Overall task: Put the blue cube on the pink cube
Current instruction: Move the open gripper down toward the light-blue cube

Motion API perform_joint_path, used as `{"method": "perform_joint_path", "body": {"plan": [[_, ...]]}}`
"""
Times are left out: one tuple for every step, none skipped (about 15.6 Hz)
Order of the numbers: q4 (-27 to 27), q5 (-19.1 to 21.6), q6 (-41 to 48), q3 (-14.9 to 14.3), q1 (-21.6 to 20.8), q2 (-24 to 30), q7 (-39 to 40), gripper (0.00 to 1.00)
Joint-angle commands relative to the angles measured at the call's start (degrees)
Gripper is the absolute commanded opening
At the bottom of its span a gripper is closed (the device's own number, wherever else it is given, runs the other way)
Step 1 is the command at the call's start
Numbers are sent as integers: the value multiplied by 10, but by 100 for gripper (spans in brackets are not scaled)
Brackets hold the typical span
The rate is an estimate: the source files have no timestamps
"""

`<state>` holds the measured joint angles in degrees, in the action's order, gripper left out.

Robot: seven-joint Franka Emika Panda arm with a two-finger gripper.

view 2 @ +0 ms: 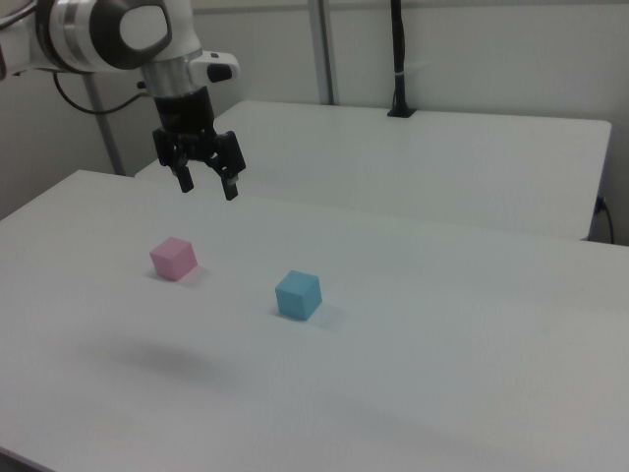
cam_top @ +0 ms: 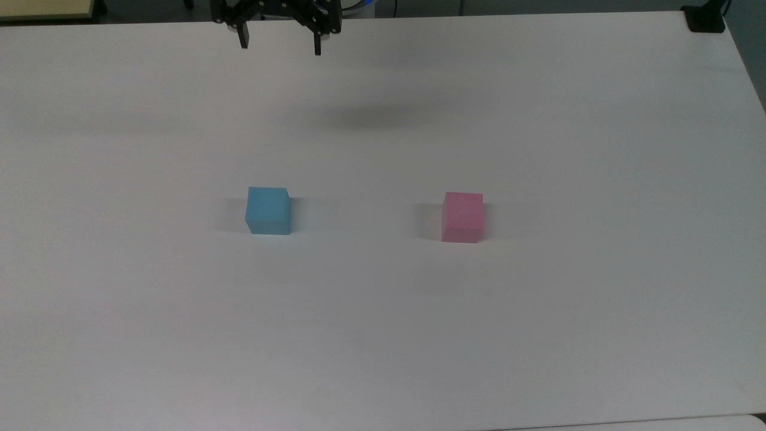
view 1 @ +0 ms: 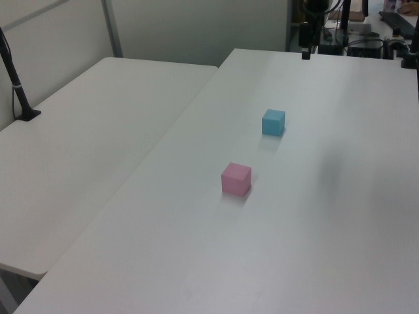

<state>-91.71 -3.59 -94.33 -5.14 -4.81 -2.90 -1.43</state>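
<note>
The blue cube (cam_top: 268, 211) sits on the white table, left of centre in the top view; it is also visible as the blue cube (view 1: 273, 122) and the blue cube (view 2: 298, 295). The pink cube (cam_top: 462, 216) rests apart from it, to the top view's right, seen again as the pink cube (view 1: 236, 179) and the pink cube (view 2: 173, 258). My gripper (cam_top: 279, 45) hangs open and empty high over the table's far edge, well away from both cubes. From the side my gripper (view 2: 208, 185) shows its two black fingers spread, pointing down.
A second white table (view 1: 91, 131) adjoins along the left view's left. A black post (view 2: 398, 59) stands on that table. A black clamp (cam_top: 705, 18) sits at the top view's far right corner. Cables and equipment (view 1: 366, 39) lie beyond the table's far end.
</note>
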Motion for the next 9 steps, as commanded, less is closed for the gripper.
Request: {"method": "perform_joint_path", "body": {"plan": [[28, 23, -43, -27, -4, -46, 12, 100], [30, 24, -59, -30, -6, -63, 12, 100], [30, 23, -86, -32, -5, -81, 13, 100], [30, 22, -115, -34, -3, -102, 13, 100], [30, 20, -136, -40, -4, -122, 14, 100], [30, 18, -155, -47, -4, -142, 22, 100], [30, 21, -179, -53, -3, -162, 31, 100], [30, 22, -203, -59, -3, -177, 40, 100], [29, 21, -225, -62, -3, -196, 47, 100]]}}
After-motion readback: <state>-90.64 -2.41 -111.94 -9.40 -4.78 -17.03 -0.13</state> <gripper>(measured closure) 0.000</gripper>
